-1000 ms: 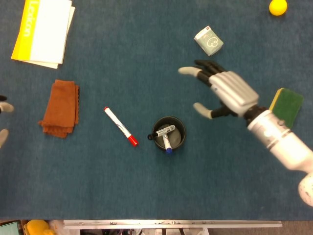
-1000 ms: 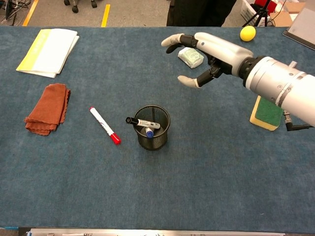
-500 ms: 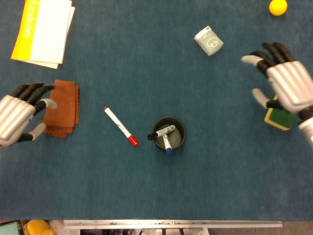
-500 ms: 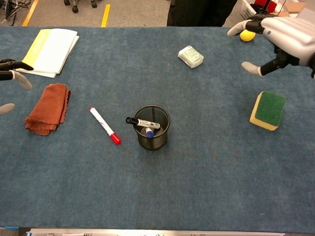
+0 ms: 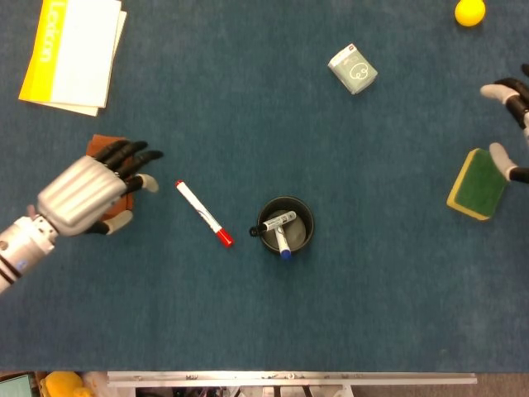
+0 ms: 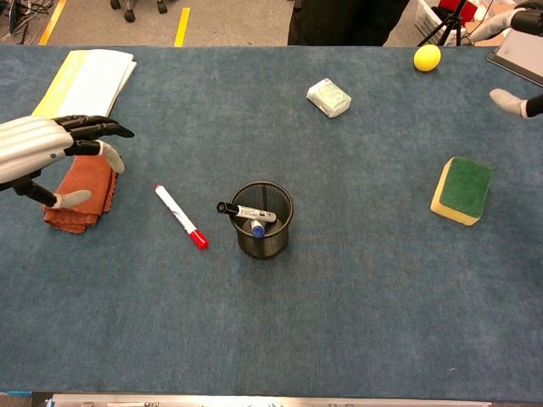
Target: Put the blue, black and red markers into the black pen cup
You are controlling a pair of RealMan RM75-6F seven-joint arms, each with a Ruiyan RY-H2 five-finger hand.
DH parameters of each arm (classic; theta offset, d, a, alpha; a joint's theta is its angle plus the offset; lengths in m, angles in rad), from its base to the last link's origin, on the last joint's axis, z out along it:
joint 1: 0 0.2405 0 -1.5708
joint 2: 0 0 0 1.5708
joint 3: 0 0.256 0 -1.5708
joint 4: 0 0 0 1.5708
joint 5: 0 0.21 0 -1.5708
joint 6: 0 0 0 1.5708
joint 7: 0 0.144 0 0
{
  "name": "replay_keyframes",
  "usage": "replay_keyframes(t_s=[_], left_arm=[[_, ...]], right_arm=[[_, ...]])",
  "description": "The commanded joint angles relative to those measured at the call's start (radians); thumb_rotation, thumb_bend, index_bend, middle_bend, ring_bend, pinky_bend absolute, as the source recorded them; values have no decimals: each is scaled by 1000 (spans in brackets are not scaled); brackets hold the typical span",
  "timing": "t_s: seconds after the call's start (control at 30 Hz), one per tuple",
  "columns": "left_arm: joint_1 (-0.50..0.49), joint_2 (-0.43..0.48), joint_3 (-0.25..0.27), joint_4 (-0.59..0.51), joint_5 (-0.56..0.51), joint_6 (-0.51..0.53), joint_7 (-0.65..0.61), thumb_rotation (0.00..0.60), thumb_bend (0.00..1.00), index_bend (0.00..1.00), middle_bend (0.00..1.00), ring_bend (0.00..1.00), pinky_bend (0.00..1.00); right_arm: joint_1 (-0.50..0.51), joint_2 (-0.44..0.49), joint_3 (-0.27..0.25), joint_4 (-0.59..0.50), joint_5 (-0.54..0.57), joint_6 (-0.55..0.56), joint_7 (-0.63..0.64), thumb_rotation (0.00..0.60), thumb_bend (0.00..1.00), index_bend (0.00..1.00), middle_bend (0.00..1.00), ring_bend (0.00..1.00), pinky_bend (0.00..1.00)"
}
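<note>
Left hand hovers open, red marker lying just right.

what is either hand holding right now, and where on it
Nothing. The left hand hovers open over the brown cloth, short of the red marker. Only the right hand's fingers show at the frame edge, spread and empty.

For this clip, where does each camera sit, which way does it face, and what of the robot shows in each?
Head view: high above the table, looking straight down; the left hand over the brown cloth, the right hand cut by the edge.
Chest view: lower, at the near edge, slanting across the table to the floor beyond; left hand, right fingertips.
Both share the black pen cup and the red marker lying beside it.
</note>
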Motion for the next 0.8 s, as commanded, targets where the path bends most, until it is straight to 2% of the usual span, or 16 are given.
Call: replay_keyframes(t_s=[0.03, 0.37, 0.8], left_arm=[[-32, -27, 11, 9, 17, -22, 7, 600, 331, 312, 72, 6, 94], [-99, -111, 31, 27, 27, -61, 50, 600, 332, 324, 70, 3, 88], [-144, -207, 39, 40, -11, -109, 136, 600, 331, 327, 68, 0, 83]], right_arm=[[-11, 10, 0, 2, -6, 6, 5, 600, 345, 241, 221, 0, 0], [-41, 19, 8, 24, -38, 11, 38, 600, 345, 247, 222, 0, 0], [-66, 13, 23, 61, -55, 1, 88, 600, 346, 264, 222, 0, 0]])
